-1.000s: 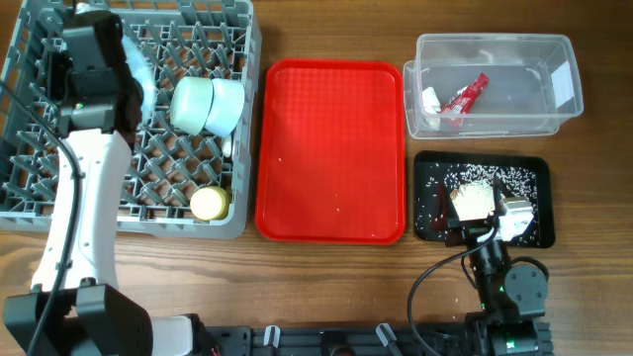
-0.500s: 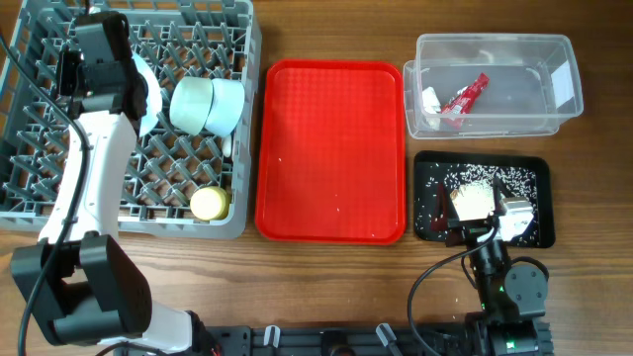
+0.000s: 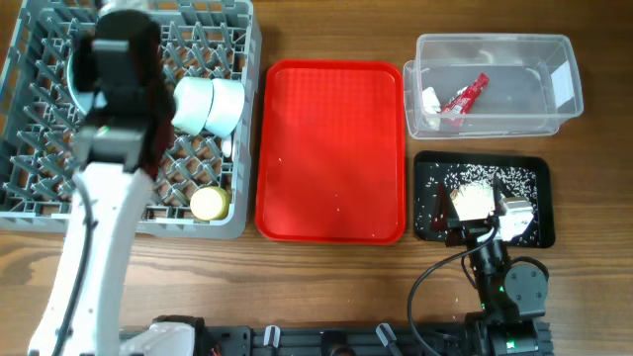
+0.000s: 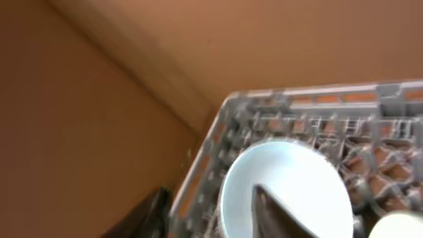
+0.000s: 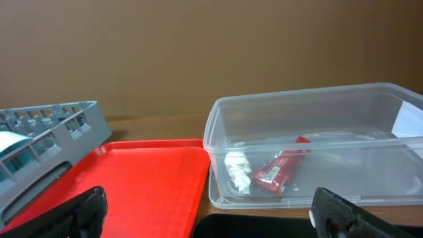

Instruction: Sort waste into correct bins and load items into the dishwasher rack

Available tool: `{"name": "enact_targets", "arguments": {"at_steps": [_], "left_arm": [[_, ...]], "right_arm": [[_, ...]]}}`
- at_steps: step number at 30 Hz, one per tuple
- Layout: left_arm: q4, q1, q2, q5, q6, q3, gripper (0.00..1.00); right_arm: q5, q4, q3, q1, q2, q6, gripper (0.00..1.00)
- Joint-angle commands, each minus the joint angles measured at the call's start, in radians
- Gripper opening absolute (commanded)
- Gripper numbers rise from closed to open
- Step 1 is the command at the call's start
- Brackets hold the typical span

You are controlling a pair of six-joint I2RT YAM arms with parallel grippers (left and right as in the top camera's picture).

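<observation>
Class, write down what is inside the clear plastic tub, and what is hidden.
The clear tub holds a red snack wrapper and a crumpled white napkin. Anything beneath them is covered.

Down past the left gripper (image 4: pixel 208 197), fingers partly open, one dark finger (image 4: pixel 274 213) cutting across the pale blue plate (image 4: pixel 291 168). The plate sits inside the corner of the grey rack (image 4: pixel 228 122) (all rather blurred), with brown bench (image 4: pixel 92 99) beyond.
</observation>
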Motion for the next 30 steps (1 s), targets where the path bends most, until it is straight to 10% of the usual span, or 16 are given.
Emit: {"name": "enact_targets", "arguments": {"at_steps": [1,6,11,13,14,30], "left_arm": [[-0.277,0.139,-0.027,0.174,-0.577,-0.011,0.26],[-0.547,0.348,-0.026,0.746,-0.795,-0.011,0.13],[-0.689,0.318,-0.173,0.834,-0.720,-0.011,0.19],[-0.708,0.261,-0.307,0.900,-0.720,-0.011,0.54],[-0.708,0.229,-0.380,0.952,-0.720,-0.011,1.00],[-0.542,0.081,-0.713,0.921,-0.661,-0.025,1.00]], "right_arm": [[-0.015,0.003,-0.002,-0.004,-0.005,0.007,1.00],[-0.015,0.003,-0.002,-0.004,-0.005,0.007,1.00],[-0.015,0.003,-0.002,-0.004,-0.005,0.007,1.00],[-0.015,0.004,-0.002,-0.004,-0.005,0.007,1.00],[-0.015,0.003,-0.002,-0.004,-0.005,0.007,1.00],[-0.015,0.003,-0.002,-0.004,-0.005,0.007,1.00]]}}
